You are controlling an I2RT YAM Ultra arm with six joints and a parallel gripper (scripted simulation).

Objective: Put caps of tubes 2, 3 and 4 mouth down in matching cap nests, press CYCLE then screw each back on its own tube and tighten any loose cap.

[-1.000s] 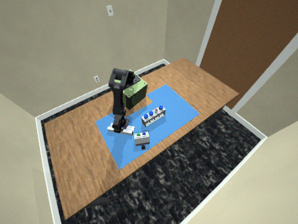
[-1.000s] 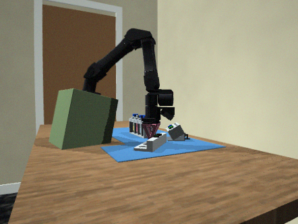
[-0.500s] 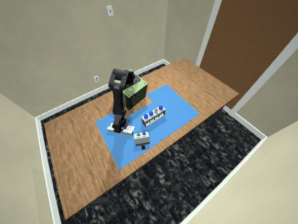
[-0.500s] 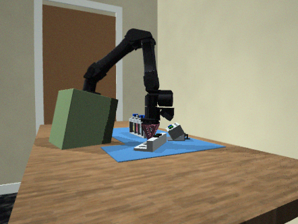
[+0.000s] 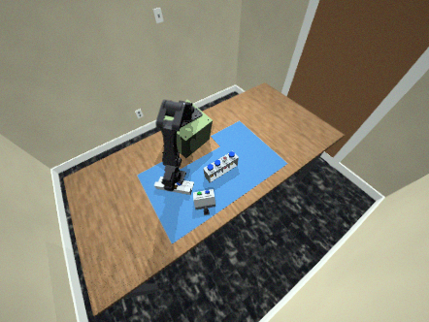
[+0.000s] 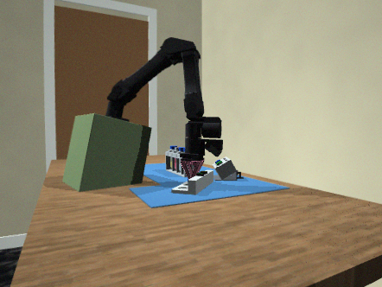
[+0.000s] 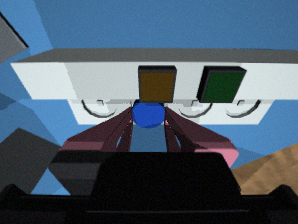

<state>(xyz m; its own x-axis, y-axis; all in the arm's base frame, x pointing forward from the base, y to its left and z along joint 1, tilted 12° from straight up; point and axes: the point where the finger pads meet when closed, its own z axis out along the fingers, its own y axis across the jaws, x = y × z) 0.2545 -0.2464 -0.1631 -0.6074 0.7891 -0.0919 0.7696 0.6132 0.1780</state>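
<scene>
My gripper (image 7: 148,111) is shut on a blue cap (image 7: 148,115) and holds it low over the white cap tray CT (image 7: 150,82), at the second nest from the left in the wrist view. I cannot tell if the cap touches the nest floor. Curved rims of the other nests (image 7: 97,107) (image 7: 192,110) (image 7: 242,107) show beside it and look empty. The amber lamp (image 7: 157,84) and green lamp (image 7: 220,84) on the console look unlit. In the top view the gripper (image 5: 171,183) stands over the tray (image 5: 176,185). The decapping station DS (image 5: 221,166) holds tubes; one tube (image 5: 224,159) has no blue cap.
The key box (image 5: 204,197) with a green key and a blue key stands beside the tray on the blue mat (image 5: 214,175). A green box (image 5: 194,133) stands behind the arm, at its base. The key box also shows in the exterior view (image 6: 225,168).
</scene>
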